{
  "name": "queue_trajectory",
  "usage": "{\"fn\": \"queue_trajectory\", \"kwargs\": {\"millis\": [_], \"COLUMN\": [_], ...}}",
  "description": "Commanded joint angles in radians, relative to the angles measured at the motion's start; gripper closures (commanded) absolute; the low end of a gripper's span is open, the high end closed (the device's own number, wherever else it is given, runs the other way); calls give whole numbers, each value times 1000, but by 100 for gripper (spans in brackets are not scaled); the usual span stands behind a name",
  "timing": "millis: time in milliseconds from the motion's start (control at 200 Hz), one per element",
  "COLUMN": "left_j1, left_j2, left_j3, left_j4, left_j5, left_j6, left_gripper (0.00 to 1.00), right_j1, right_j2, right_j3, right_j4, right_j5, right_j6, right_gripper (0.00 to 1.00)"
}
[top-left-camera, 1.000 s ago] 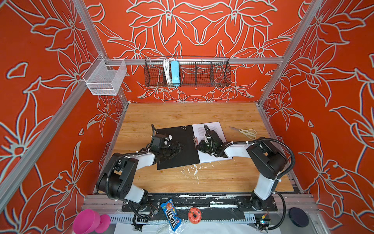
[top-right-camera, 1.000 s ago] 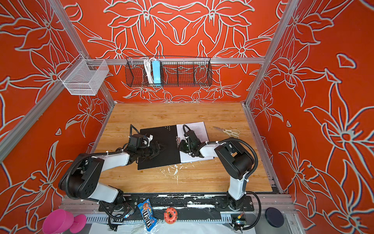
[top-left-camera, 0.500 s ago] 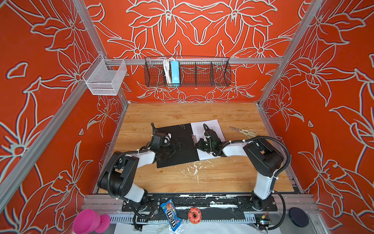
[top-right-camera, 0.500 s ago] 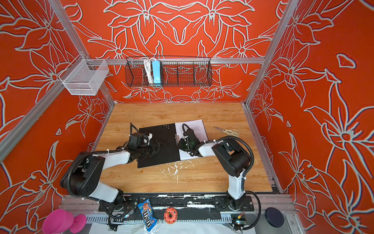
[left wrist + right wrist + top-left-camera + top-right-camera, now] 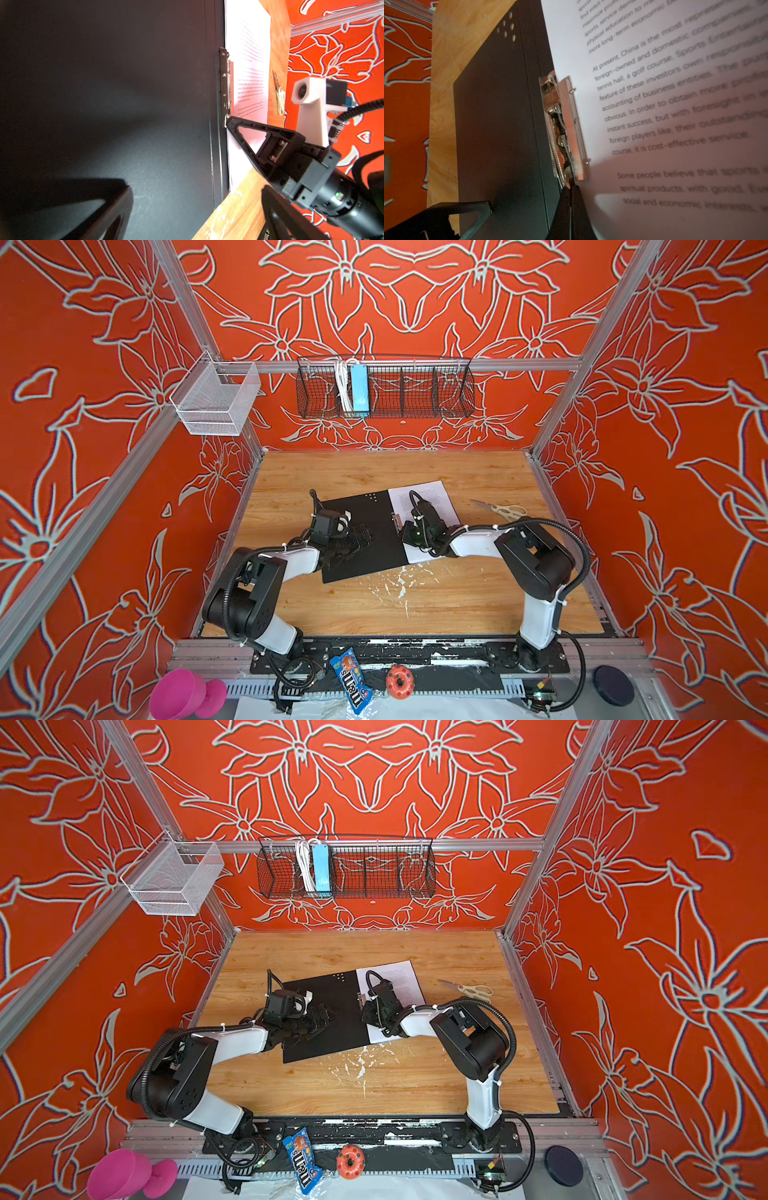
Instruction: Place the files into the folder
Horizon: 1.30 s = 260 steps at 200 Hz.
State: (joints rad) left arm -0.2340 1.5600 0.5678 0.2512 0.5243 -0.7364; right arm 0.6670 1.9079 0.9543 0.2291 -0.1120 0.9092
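Currently the folder (image 5: pixel 376 562) lies opened flat, black inside up, near the centre of the table (image 5: pixel 457 605), spine running roughly 12 to 6 o'clock. On its 3 o'clock half sit the files (image 5: pixel 430 499), spine-side edge overlapped by the metal clip (image 5: pixel 568 124); whether the clip is clamped down I cannot tell. Judging by this layout, the sheets are already in place and the clip is what is being worked. My right gripper (image 5: pixel 395 519) is clenched with the lever's thin end between the tips, which touch the clip's 6 o'clock end. I read that as a grasp on the lever, not a closed point for pushing. My left gripper (image 5: pixel 360 536) is spread fully wide and grasps nothing. It sits low over the 9 o'clock flap, contact unconfirmed, presumably to stop the cover shifting. Surroundings: scissors (image 5: pixel 500 509) at 2 o'clock of the folder, apart from the files and clear of both arms; white scuffs (image 5: pixel 395 583) at its 6 o'clock, harmless. Obstruction: my right arm lies across the lower files and must clear before the flap can close.
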Motion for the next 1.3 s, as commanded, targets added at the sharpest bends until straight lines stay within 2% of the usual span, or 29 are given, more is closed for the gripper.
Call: {"fn": "queue_trajectory", "kwargs": {"millis": [0,180,445,821,1296], "left_j1": [9,9,9,11,18], "left_j2": [94,96,96,123,138], "left_j3": [-79,-80,-80,-69,-70], "left_j4": [-313,-306,-305,-332,-332], "left_j5": [-129,-124,-119,-142,-135], "left_j6": [0,-9,-4,6,9], "left_gripper": [2,2,2,2,2], "right_j1": [4,17,17,16,17], "right_j2": [49,-52,-48,-50,69], "right_j3": [-93,-73,-43,-46,-10], "right_j4": [-329,-298,-304,-500,-504], "right_j5": [73,5,-37,181,166], "right_j6": [-30,-65,-66,-44,-38], "right_gripper": [100,100,100,100,100]}}
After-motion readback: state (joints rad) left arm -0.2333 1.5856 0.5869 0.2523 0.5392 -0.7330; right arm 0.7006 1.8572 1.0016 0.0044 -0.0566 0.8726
